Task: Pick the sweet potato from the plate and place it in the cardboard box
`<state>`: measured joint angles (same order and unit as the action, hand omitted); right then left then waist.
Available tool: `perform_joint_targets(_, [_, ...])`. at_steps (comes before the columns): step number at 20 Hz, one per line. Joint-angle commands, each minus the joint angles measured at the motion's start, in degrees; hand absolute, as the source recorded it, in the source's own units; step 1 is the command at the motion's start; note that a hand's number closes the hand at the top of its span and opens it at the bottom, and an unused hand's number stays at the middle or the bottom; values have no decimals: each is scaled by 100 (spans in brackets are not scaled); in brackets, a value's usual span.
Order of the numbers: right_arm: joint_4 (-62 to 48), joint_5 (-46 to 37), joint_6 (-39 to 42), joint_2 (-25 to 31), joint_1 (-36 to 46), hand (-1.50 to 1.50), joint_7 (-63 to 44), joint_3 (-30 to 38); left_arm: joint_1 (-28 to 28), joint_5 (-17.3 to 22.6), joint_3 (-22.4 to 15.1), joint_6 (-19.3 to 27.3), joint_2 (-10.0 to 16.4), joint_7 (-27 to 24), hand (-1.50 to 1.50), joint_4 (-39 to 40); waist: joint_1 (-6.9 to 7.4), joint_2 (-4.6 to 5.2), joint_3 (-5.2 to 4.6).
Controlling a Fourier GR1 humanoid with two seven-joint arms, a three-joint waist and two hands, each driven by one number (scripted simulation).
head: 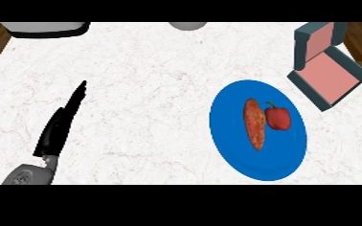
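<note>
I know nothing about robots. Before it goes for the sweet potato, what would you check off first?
1. Sweet potato lies on the blue plate, uncovered: ok.
2. Gap between it and the red pepper at its right: cannot tell, they lie very close.
3. Box stands open beyond the plate, pink inside bare: ok.
4. Left robot hand open, fingers straight, holding nothing: ok.
5. Left robot hand near the plate: not ok, it is far across the counter.
6. Right robot hand in sight: not ok, it does not show.
</note>
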<state>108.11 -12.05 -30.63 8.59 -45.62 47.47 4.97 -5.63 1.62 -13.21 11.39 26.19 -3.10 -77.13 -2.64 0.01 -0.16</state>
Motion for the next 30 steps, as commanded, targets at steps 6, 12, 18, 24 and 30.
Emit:
perform_joint_targets(6, [2078, -2463, -256, -415, -1763, -150, -2158, -1190, -107, -140, -64, -204, -64, -130, 0, 11, 286, 45, -4])
perform_joint_targets(12, [2546, -4259, 75, -848, -1747, -150, -3887, -1820, -424, -316, -128, -106, -356, -44, 0, 286, 308, 70, -1])
perform_joint_targets(18, [2868, -5610, 1031, -856, -787, -150, -5680, -2376, -399, -220, 82, -338, -294, -202, 0, 457, 354, 71, -1])
perform_joint_targets(24, [1961, -5699, 1712, -858, 903, -150, -6813, -2342, -371, -195, 311, -609, -227, -140, 0, 398, 290, 22, 12])
perform_joint_targets(30, [1480, -6050, 1734, -859, 1679, -150, -7156, -2276, -375, -366, 448, -712, -265, 380, 0, -79, 269, -5, 17])
